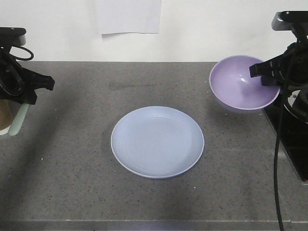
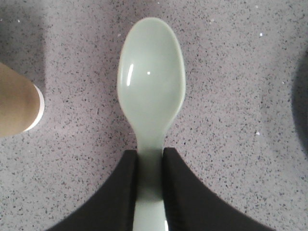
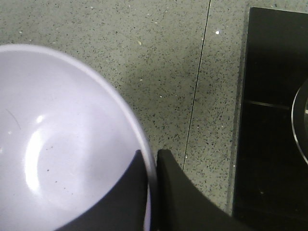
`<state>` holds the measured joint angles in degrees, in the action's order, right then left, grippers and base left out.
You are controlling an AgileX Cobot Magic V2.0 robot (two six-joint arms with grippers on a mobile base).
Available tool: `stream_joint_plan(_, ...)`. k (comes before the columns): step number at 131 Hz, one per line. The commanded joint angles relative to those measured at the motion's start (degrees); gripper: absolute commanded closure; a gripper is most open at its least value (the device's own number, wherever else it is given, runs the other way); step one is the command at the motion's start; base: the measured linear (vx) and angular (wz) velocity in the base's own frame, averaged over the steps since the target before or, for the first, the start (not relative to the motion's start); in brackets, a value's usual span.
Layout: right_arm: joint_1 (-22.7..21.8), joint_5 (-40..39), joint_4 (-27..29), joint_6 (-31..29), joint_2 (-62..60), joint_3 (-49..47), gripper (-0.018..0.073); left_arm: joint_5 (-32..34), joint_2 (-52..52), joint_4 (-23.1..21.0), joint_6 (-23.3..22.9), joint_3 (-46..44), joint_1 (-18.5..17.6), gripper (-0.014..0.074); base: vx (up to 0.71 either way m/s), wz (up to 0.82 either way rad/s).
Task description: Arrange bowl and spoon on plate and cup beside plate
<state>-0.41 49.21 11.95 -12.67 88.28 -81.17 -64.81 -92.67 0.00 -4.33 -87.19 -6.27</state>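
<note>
Holding the bowl (image 1: 240, 84) by its rim, the right gripper (image 3: 153, 166) is hanging above the right end of the bench (image 1: 72, 183). Its two fingers are closed almost together, one inside the wall and one outside, and the bowl is tilting so that its open mouth is facing the front. Judging from the shadow under it, the bowl is not touching the bench. The plate (image 1: 157, 142) is lying flat and bare in the middle of the bench, to the left of the bowl and nearer to the front edge, so the right arm is going to need a move inward and forward, and then a levelling of the bowl before lowering it. At the far left end, the left gripper (image 2: 150, 183) is pinching the flat handle of the spoon (image 2: 151, 91), with its fingers narrow on both sides of the handle. The long axis of the spoon is pointing away from the gripper, down toward the bench, and the hollow side is facing the wrist camera. The cup (image 2: 17, 103) is showing just beside the spoon, well apart from the plate. In my judgement both arms are standing about equally far from the plate.
</note>
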Motion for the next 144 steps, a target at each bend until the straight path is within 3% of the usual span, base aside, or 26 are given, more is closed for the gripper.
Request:
stream_joint_plan(1, -0.11, -3.07, 0.73, -0.30, -2.41, -1.57, 0.0563, 1.75, 2.32, 0.00, -0.45, -1.48, -0.42, 0.0604, 0.05, 0.01)
stream_joint_plan(144, -0.11, -3.08, 0.73, -0.35, -2.41, -1.57, 0.0563, 1.75, 2.32, 0.00, -0.45, -1.48, -0.42, 0.0604, 0.04, -0.01)
